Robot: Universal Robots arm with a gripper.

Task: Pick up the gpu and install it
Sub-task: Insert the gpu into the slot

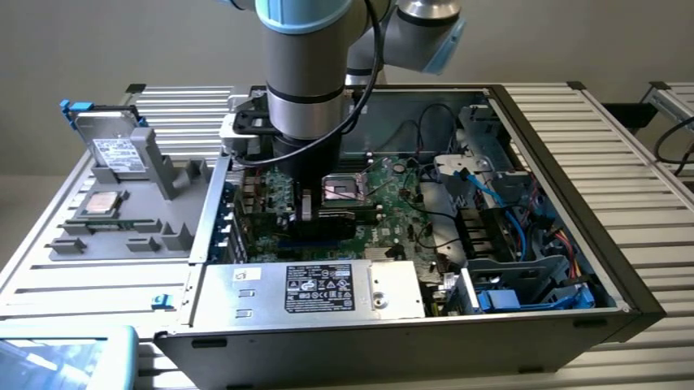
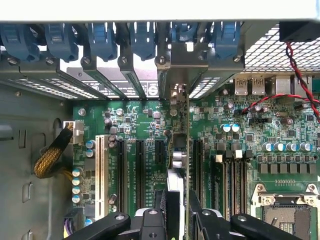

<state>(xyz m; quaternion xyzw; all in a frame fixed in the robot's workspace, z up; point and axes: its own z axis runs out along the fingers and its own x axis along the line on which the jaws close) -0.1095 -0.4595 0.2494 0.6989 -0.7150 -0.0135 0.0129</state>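
Observation:
The gpu (image 2: 186,150) stands on edge over the green motherboard (image 2: 140,122), seen as a thin vertical line with silver parts beside it. Its metal bracket (image 2: 173,75) meets the case's rear slot openings. My gripper (image 2: 179,216) is shut on the card's near end, one black finger (image 2: 162,212) on each side. In the exterior view the gripper (image 1: 314,213) reaches down into the open computer case (image 1: 564,130), with the dark card (image 1: 322,227) below it, low over the expansion slots. I cannot tell whether the card sits fully in its slot.
Black expansion slots and a white slot (image 2: 100,170) flank the card. Blue clips (image 2: 102,37) line the rear wall. The CPU socket (image 1: 349,187) lies just beside the gripper. Blue cables (image 1: 509,203), a power supply (image 1: 314,288) and a drive rack (image 1: 114,154) surround the work area.

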